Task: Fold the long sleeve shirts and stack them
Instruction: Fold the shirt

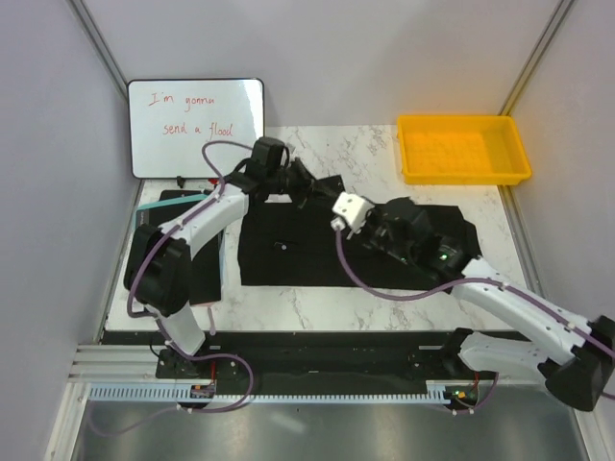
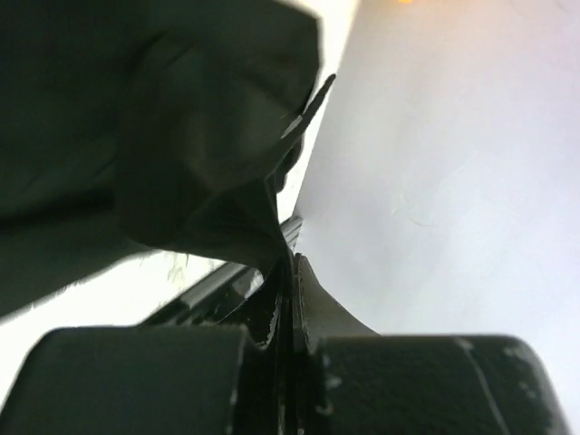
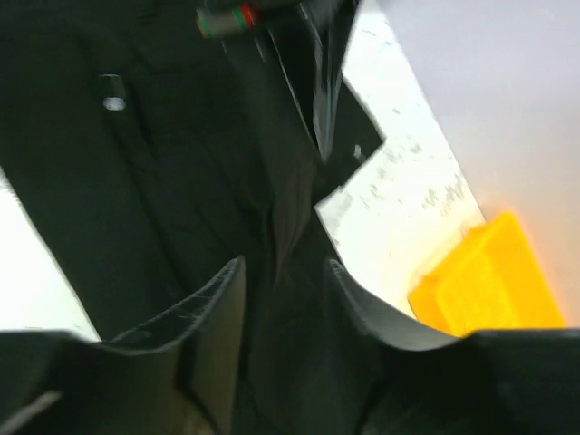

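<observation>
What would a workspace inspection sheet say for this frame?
Surface: white marble table.
Job's things: black shirt spread mid-table.
Clutter: yellow tray far right; whiteboard with red writing far left; dark flat thing partly under the left arm.
Grippers: left gripper shut on the shirt's far edge; right gripper open, cloth between its jaws.
Cables: purple cable hangs over the shirt.
Surroundings: pale walls; metal rails; black beam and grey floor at the near edge.

Shirt point(image 1: 288, 254) fills centre; whiteboard point(image 1: 196, 127), yellow bin point(image 1: 461, 177) behind; near table point(image 1: 317, 307) open.
</observation>
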You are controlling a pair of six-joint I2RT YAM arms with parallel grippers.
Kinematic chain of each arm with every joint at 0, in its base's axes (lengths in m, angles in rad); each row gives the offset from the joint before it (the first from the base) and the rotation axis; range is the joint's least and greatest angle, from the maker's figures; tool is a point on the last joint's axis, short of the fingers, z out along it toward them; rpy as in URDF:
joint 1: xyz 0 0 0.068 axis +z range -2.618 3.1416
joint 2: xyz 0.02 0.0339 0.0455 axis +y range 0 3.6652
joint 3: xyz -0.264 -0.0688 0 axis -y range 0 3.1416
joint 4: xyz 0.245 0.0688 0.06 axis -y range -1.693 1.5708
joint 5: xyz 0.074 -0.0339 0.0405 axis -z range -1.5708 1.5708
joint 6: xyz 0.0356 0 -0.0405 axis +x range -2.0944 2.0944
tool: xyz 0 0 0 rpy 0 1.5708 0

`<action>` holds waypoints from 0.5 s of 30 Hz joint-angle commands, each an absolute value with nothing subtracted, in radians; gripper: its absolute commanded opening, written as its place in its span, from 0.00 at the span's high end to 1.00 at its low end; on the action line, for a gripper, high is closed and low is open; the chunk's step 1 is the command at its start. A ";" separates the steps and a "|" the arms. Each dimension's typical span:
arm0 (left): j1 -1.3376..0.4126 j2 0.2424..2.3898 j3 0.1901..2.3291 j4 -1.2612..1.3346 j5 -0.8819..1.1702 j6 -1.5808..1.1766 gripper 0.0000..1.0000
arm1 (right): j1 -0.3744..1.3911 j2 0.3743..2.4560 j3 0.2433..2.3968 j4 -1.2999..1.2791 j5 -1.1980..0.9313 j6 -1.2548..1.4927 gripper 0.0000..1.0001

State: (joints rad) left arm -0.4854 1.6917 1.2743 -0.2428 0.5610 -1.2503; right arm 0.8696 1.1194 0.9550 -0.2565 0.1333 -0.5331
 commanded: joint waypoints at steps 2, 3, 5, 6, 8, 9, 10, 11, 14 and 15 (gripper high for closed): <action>-0.509 1.863 1.705 -0.133 0.611 -1.002 0.98 | 0.622 0.962 0.972 -0.386 0.015 -0.466 0.50; -0.526 1.890 1.759 -0.127 0.617 -0.950 0.98 | 0.591 0.950 0.974 -0.428 0.008 -0.468 0.50; -0.546 1.960 1.906 -0.140 0.633 -0.888 0.98 | 0.495 0.927 0.966 -0.480 -0.032 -0.471 0.49; -0.561 1.973 1.933 -0.146 0.641 -0.841 0.98 | 0.461 0.920 0.962 -0.494 -0.041 -0.472 0.49; -0.571 1.986 1.950 -0.158 0.679 -0.805 0.98 | 0.357 0.914 0.965 -0.534 -0.104 -0.483 0.48; -0.574 1.987 1.944 -0.169 0.704 -0.773 0.98 | 0.326 0.916 0.969 -0.547 -0.129 -0.486 0.47; -0.574 1.987 1.931 -0.205 0.730 -0.753 0.98 | 0.298 0.920 0.979 -0.557 -0.146 -0.494 0.47; -0.574 1.985 1.901 -0.239 0.770 -0.729 0.98 | 0.244 0.922 0.982 -0.567 -0.178 -0.497 0.47; -0.563 1.930 1.765 -0.313 0.816 -0.589 0.98 | 0.151 0.951 0.997 -0.594 -0.256 -0.518 0.46; -0.548 1.889 1.723 -0.311 0.827 -0.522 0.98 | 0.131 0.962 0.999 -0.600 -0.270 -0.531 0.46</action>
State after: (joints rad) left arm -0.5804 1.9610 1.8656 -0.1997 0.7208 -0.7715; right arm 0.2119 0.9340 0.9565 -0.5373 -0.1295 -0.5014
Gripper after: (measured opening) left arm 0.026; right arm 0.539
